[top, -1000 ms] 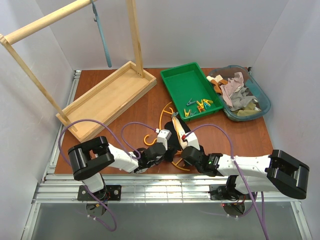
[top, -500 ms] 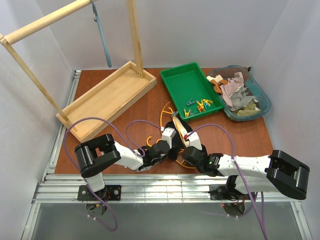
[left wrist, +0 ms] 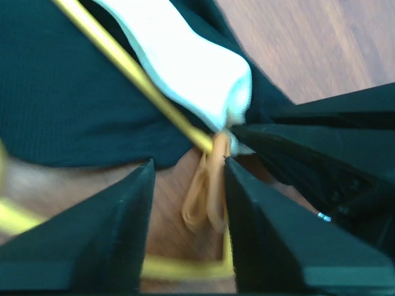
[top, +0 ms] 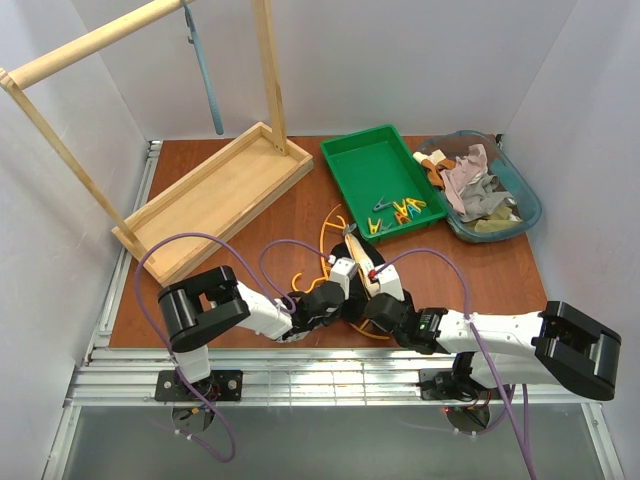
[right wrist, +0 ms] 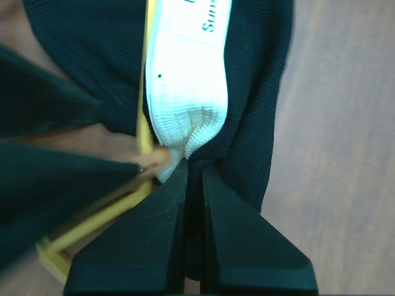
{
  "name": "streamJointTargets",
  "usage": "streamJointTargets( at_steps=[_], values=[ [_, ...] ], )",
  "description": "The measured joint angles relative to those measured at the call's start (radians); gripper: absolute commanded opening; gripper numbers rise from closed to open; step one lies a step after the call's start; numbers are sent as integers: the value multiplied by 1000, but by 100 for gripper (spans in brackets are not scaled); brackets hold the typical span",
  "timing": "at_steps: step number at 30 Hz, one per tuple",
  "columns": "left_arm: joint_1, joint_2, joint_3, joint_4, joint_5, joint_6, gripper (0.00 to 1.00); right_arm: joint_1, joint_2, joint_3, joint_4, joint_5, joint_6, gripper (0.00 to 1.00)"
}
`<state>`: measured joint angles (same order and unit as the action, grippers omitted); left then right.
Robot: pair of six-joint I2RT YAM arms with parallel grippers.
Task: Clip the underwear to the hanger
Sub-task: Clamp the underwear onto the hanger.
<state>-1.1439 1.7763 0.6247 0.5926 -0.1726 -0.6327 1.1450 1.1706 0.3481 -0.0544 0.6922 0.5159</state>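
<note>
Surface [top: 505, 265]: brown wood is seen across the top view; its near edge is covered by both arms.
Wooden rack [top: 215, 195]: placed at the upper left; its rail is cut off by the frame's top edge, and a grey-blue hanger [top: 205, 75] is hung from it.
Basket [top: 530, 205]: set at the upper right, filled with a clothes pile [top: 470, 185].
Green tray [top: 360, 170]: set at upper centre, with coloured pegs [top: 400, 212] gathered in its lower right corner.
The hanger [top: 323, 235]: laid at the centre of the surface. Only yellow curves are shown from above, the rest being hidden under the tools. It is crossed over the underwear as a thin rod [left wrist: 133, 74] [right wrist: 146, 126].
The underwear [left wrist: 68, 92] [right wrist: 259, 92]: laid at the centre, under the hanger, and barely made out from above.
Left tool [left wrist: 189, 163] [top: 345, 270]: its fingers are held narrowly apart, and nothing is gripped.
Right tool [right wrist: 193, 163] [top: 372, 272]: pinched closed on the underwear at the bunched end of the waistband.
Waistband [right wrist: 188, 80] [left wrist: 185, 52]: white and ribbed.
Writing: teal letters "Sun" are read on the waistband; the rest is cut off by the frame's top edge.
Orange strip [left wrist: 207, 185]: seen blurred between the left fingers; what it is cannot be told.
</note>
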Motion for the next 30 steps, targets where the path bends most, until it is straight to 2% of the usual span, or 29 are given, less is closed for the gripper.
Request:
streamJointTargets(
  at_steps=[4, 13, 15, 16, 18, 19, 21, 22, 26, 30],
  values=[
    [-19, 5, 6, -6, 18, 9, 58, 10, 1, 0, 41, -57, 5, 1],
    [-28, -44, -8, -68, 6, 11, 62, 12, -19, 0, 44, -91, 8, 1],
    [-31, -68, -17, -98, -13, 8, 63, 14, -53, 0, 32, -94, 14, 9],
    [-32, -83, -24, -116, -26, 4, 64, 15, -73, 0, 22, -93, 19, 19],
    [-37, -124, -42, -163, -60, 0, 66, 16, -118, 0, -2, -89, 20, 30],
    [-37, -145, -50, -187, -79, -4, 67, 18, -149, -1, -16, -86, 21, 39],
    [-37, -188, -68, -240, -124, -8, 70, 22, -221, -3, -38, -75, 20, 47],
    [-37, -206, -76, -264, -145, -11, 71, 23, -260, -4, -48, -69, 18, 55],
    [-28, -261, -89, -342, -206, -11, 73, 23, -360, -5, -72, -39, 8, 61],
    [-16, -307, -89, -361, -241, -3, 74, 24, -356, -4, -96, -29, 0, 62]
  ],
)
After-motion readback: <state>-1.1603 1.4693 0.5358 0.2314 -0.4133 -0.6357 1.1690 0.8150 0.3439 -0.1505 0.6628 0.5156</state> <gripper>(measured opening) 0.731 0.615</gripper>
